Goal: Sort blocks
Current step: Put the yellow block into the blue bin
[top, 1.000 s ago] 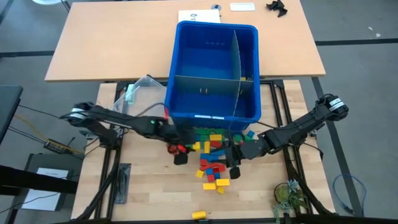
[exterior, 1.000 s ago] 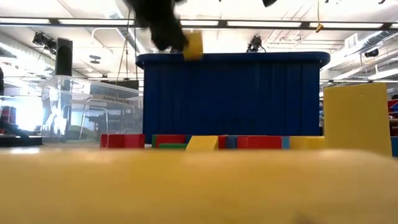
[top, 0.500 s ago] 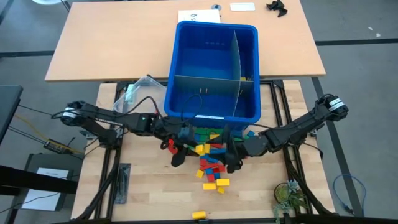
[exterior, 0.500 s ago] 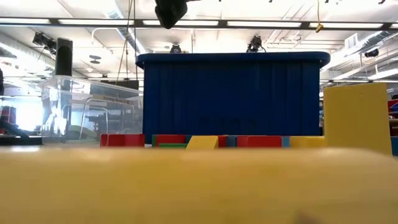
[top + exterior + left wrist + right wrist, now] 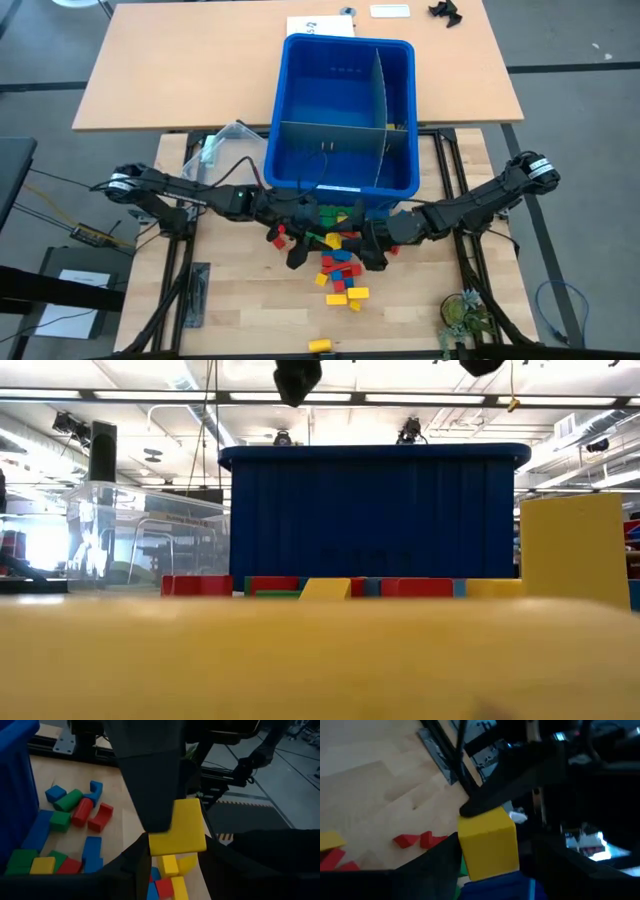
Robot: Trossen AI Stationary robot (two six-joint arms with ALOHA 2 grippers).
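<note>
**One yellow brick held above the pile**

Pale wooden planks made up the near table (image 5: 240, 300), and nearest of all a single yellow brick (image 5: 320, 345) lay alone by its front edge, well apart from everything else. Beyond it the main scatter of blocks (image 5: 340, 275) in red, yellow, blue and green spread across the wood up to the front wall of the blue bin (image 5: 345, 185).

Both arms met over that scatter. The left gripper (image 5: 172, 837) reached in from the left side, its fingers pinching a yellow block (image 5: 178, 827) between them, partly spread to the width of the brick. In its wrist view the piece hung clear of the loose bricks below, which suggests it had been lifted for carrying to a compartment rather than just nudged.

The right gripper (image 5: 487, 845) came in from the right side and was closing on the same yellow block (image 5: 487, 842), held above the wood with red pieces (image 5: 420, 840) lying beneath. Its jaws stood a little over half open.

Farther back, the bin's grey dividers (image 5: 380, 95) split it into compartments, presumably one per colour; they looked mostly bare, so the sorting seemed barely under way. A clear plastic tub (image 5: 225, 145) sat just beside the bin's left wall.
</note>
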